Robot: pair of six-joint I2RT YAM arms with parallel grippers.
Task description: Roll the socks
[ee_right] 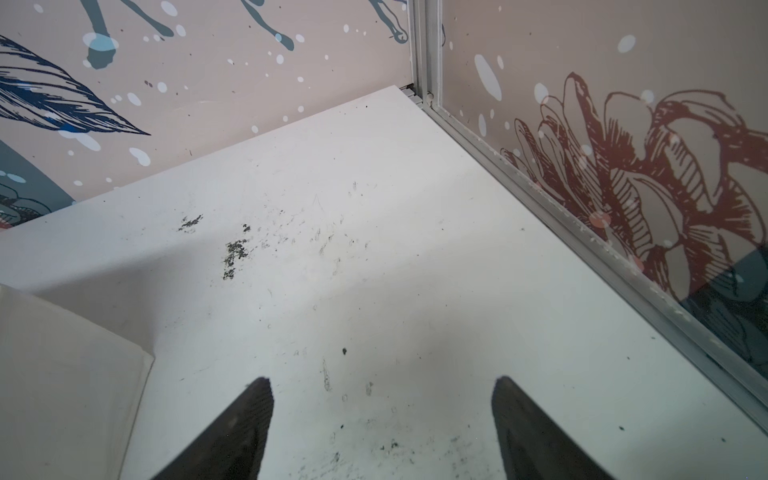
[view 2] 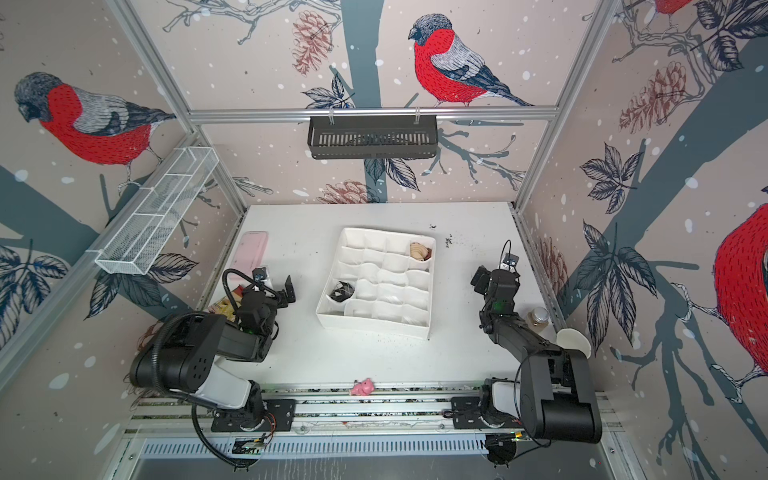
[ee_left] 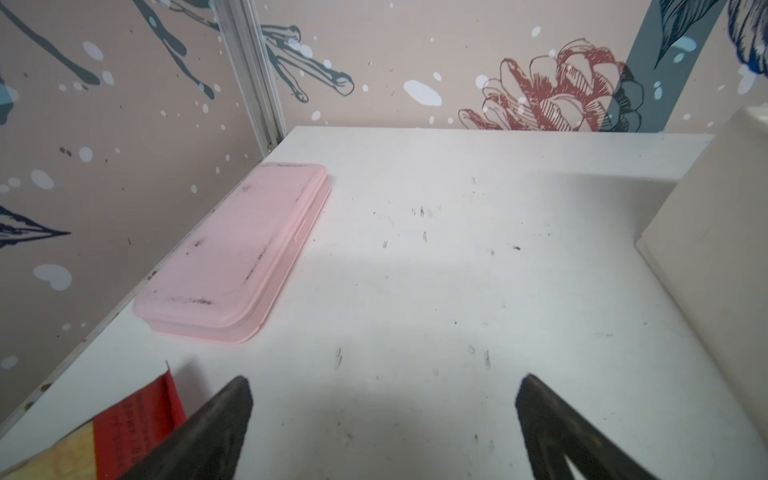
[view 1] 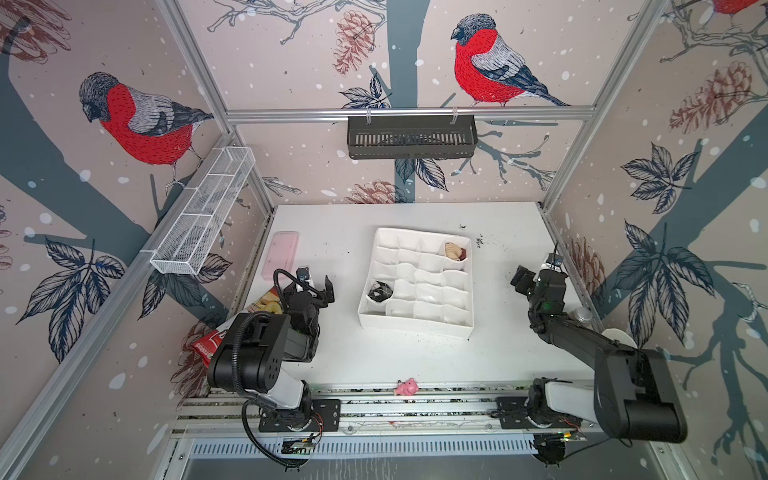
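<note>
Both socks lie rolled up in a white divided organizer box at mid-table. The black-grey-white argyle sock fills a compartment on the box's left side. The tan sock sits in the far right corner compartment. My left gripper hangs open over bare table left of the box, holding nothing. My right gripper is open and empty, right of the box, which shows at the edge of both wrist views.
A pink flat case lies at the far left. A red-and-white chips bag is under the left arm. A pink toy sits on the front rail. A jar and white bowl stand by the right wall.
</note>
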